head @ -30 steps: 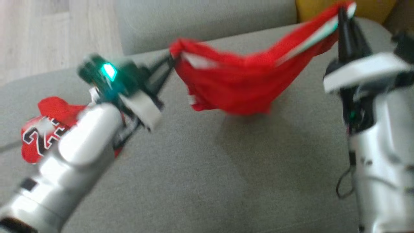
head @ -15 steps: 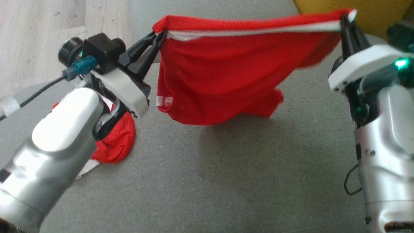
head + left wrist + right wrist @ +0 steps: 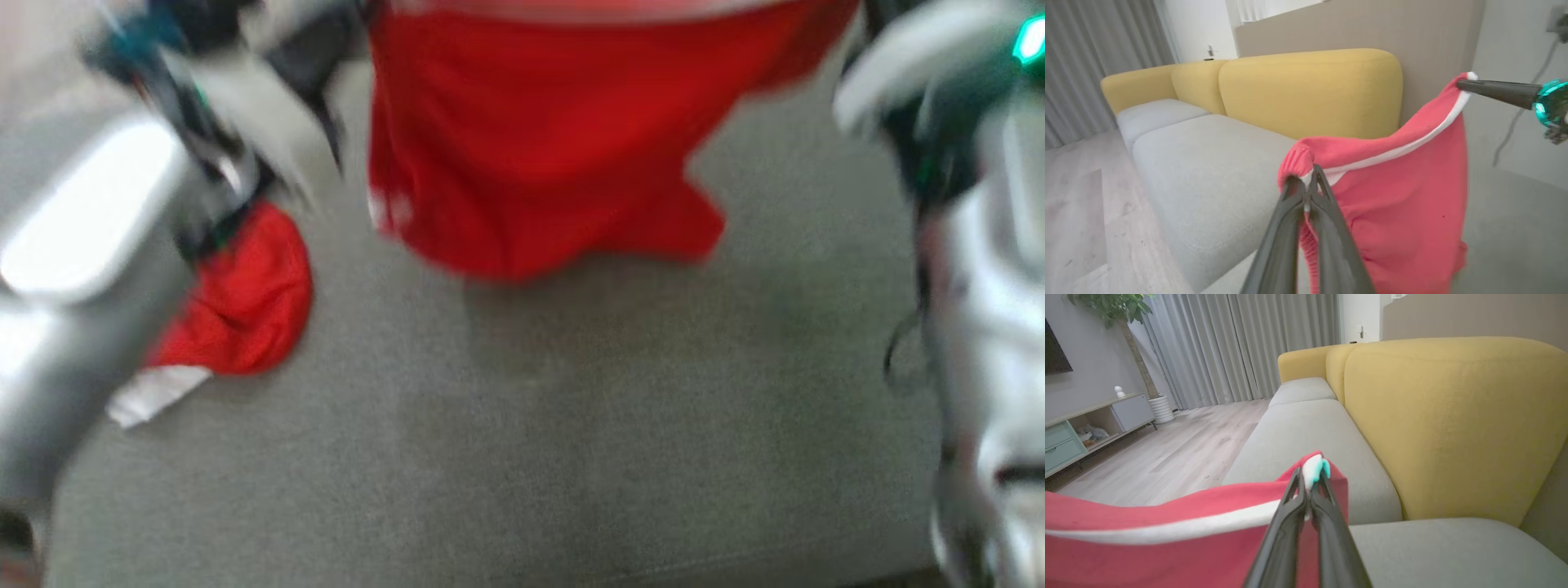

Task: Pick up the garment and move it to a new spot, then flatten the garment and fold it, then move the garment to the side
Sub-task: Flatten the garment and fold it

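Observation:
The garment (image 3: 539,155), red with a white-striped band, hangs in the air between my two grippers over a grey sofa cushion (image 3: 522,425). My left gripper (image 3: 1306,185) is shut on the gathered left end of the band, and the garment (image 3: 1404,216) drops down to its right. My right gripper (image 3: 1308,482) is shut on the other end, with the garment (image 3: 1167,543) stretching away to the left. In the left wrist view the right gripper's fingers (image 3: 1490,90) pinch the far corner. The head view is blurred and the fingertips lie past its top edge.
A second red and white cloth (image 3: 237,314) lies crumpled on the cushion beside my left forearm (image 3: 73,269). Yellow sofa backrests (image 3: 1453,416) rise behind the grey seats. A wooden floor (image 3: 1167,453), curtains and a low cabinet (image 3: 1094,420) lie beyond.
Both grippers have drawn apart, pulling the garment's band from a sag to a taut line. The garment still hangs at about the same height. The head view has also shifted.

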### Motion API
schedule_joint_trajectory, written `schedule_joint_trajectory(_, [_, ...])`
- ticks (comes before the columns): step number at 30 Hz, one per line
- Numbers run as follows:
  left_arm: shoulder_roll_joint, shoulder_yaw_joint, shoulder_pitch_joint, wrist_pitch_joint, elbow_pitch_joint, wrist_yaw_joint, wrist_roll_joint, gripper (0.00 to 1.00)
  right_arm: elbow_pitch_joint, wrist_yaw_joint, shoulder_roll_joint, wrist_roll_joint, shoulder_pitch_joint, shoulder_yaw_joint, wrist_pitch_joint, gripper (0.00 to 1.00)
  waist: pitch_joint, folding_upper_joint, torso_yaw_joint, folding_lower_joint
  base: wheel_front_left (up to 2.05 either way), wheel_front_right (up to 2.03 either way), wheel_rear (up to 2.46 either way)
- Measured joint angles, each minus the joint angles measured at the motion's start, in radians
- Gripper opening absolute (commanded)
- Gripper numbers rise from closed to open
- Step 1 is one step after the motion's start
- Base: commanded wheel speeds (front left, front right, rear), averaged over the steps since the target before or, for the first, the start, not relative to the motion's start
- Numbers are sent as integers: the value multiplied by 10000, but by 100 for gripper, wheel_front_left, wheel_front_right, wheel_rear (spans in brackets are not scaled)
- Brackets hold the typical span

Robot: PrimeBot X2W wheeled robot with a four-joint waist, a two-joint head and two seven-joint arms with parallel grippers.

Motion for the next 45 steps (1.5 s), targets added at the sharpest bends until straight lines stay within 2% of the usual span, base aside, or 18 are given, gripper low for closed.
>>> schedule_joint_trajectory(4, [-247, 520, -2233, -309, 1269, 12, 355, 0, 1149, 0, 6, -127, -2564, -213, -1039, 0, 1035, 0, -74, 2, 0, 0, 0])
schedule_joint_trajectory(9, [-1074, 1089, -4413, -1749, 2828, 96, 830, 0, 2706, 0, 96, -761, -5046, -640, -3218, 0, 2120, 0, -127, 4, 0, 0, 0])
schedule_joint_trajectory(12, [-1457, 974, -4504, -2447, 3448, 86, 965, 0, 3705, 0, 165, -899, -5288, -773, -4008, 0, 2418, -1, -114, 4, 0, 0, 0])
schedule_joint_trajectory(17, [-1900, -33, -3461, -2686, 3636, 73, 412, 0, 5298, 0, 117, -905, -4563, -479, -4192, 0, 2296, 0, 43, -2, 0, 0, 0])
schedule_joint_trajectory(22, [-1703, -2008, -1044, -2316, 2257, 52, -901, 0, 6636, 0, -393, -667, -3279, 77, -3427, 0, 2039, 0, 90, -2, 0, 0, 0])
schedule_joint_trajectory(27, [-978, -3521, 488, -2073, 1024, 0, -1860, 0, 7118, 0, -894, -134, -2214, 997, -2186, 0, 1751, 0, 127, -3, 0, 0, 0])
schedule_joint_trajectory(32, [-732, -3893, 1071, -2073, 468, 2, -2228, 0, 6964, 0, -1120, 604, -1634, 1732, -1250, 0, 1401, 0, 82, -4, 0, 0, 0])
schedule_joint_trajectory(35, [-775, -4107, 1831, -2140, 290, 2, -2328, 0, 6422, 0, -1593, 1398, -848, 2405, -431, 0, 945, 0, -9, -4, 0, 0, 0])
schedule_joint_trajectory(39, [-966, -4132, 2421, -2422, 291, 0, -2326, 0, 5900, 0, -2132, 2100, -58, 2828, 209, 0, 440, 0, -107, -4, 0, 0, 0])
schedule_joint_trajectory(45, [-1354, -4151, 3394, -2614, 17, 104, -2326, 0, 4943, 0, -3010, 3285, 1250, 2895, 1361, 0, -399, 0, -322, -4, 0, 0, 0])
